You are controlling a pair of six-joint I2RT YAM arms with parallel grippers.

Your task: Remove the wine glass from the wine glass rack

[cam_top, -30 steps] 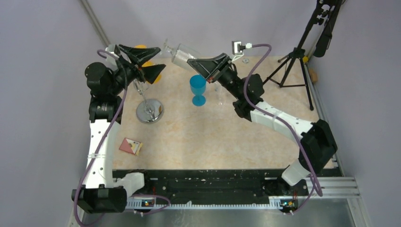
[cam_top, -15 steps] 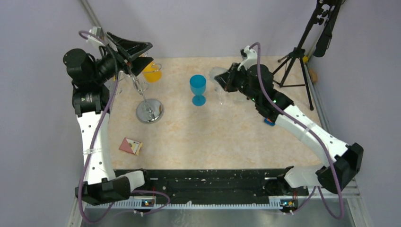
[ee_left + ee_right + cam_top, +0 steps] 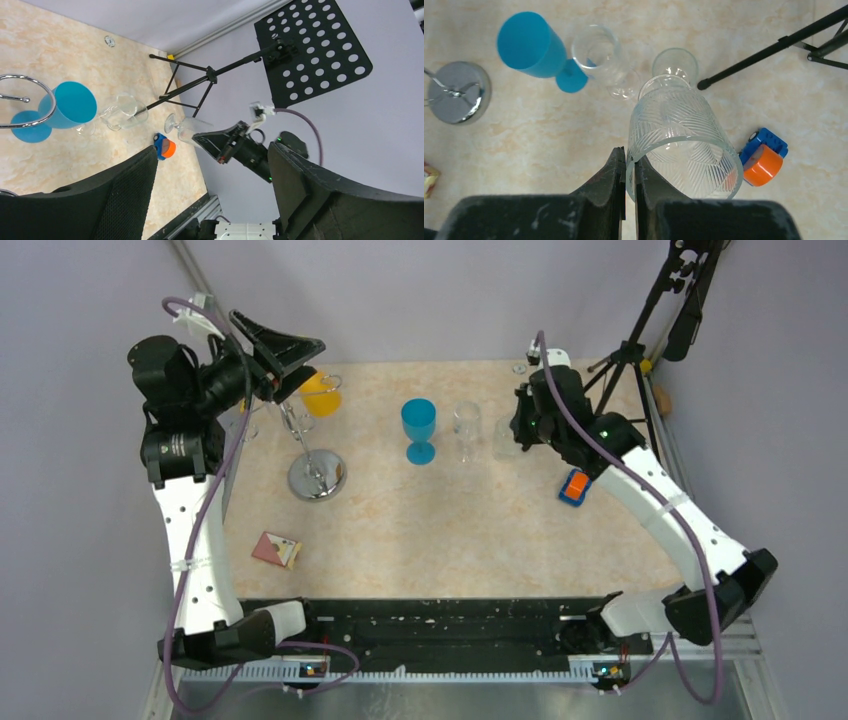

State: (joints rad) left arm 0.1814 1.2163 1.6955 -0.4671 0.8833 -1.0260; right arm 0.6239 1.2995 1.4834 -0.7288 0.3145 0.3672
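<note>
The chrome wine glass rack [image 3: 316, 474] stands at the left, with its round base also in the right wrist view [image 3: 459, 97] and a loop arm in the left wrist view [image 3: 25, 100]. My right gripper [image 3: 630, 152] is shut on the rim of a clear patterned wine glass [image 3: 684, 145], one finger inside and one outside. It holds the glass [image 3: 505, 440] tilted at the table's right, far from the rack. I cannot tell if its foot touches the table. My left gripper [image 3: 313, 360] is open and empty, high beside the rack's top.
An orange glass [image 3: 320, 395] sits at the rack's upper arms. A blue goblet [image 3: 418, 427] and a plain clear glass [image 3: 466, 428] stand mid-table. A blue-orange toy [image 3: 574, 487] lies right of them, a small card [image 3: 276, 549] front left, a black tripod [image 3: 625, 370] back right.
My right arm has carried the patterned glass from high and tilted near the rack, rightward and down, turning it more upright beside the plain glass. My left gripper has drawn back to the left.
</note>
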